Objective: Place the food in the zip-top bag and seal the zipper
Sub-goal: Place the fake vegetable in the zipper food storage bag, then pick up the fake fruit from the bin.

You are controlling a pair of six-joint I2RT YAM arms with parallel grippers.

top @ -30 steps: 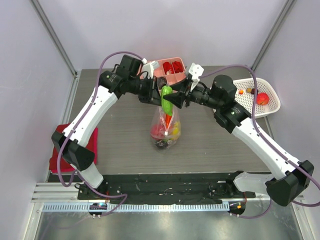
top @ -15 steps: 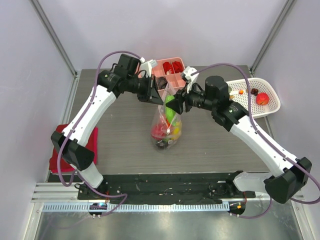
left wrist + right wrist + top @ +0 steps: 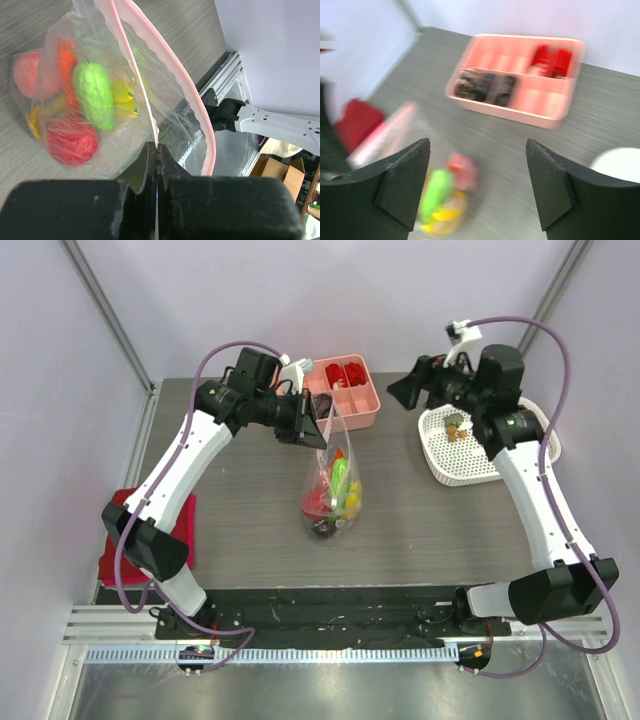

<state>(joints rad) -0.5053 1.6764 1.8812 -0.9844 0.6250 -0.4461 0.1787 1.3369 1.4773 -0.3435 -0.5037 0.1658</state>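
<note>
The clear zip-top bag [image 3: 333,490] hangs upright mid-table, its bottom on the table and its mouth open. Inside lie food pieces: a green one [image 3: 95,95], a red round one [image 3: 70,142] and yellow ones. My left gripper [image 3: 322,435] is shut on the bag's pink zipper [image 3: 170,65] at one side of the mouth, holding it up. My right gripper [image 3: 395,393] hovers open and empty between the pink tray and the white basket, well right of the bag. In the blurred right wrist view its fingers [image 3: 402,185] stand wide apart, with the bag [image 3: 442,200] below.
A pink compartment tray [image 3: 350,405] with red and black items stands behind the bag. The white mesh basket [image 3: 440,465] at the right holds a few small pieces [image 3: 455,426]. A red object [image 3: 115,540] lies at the table's left edge.
My right gripper let the green piece go into the bag, opened wide and swung right toward the basket. The left gripper kept its hold on the bag's mouth.
</note>
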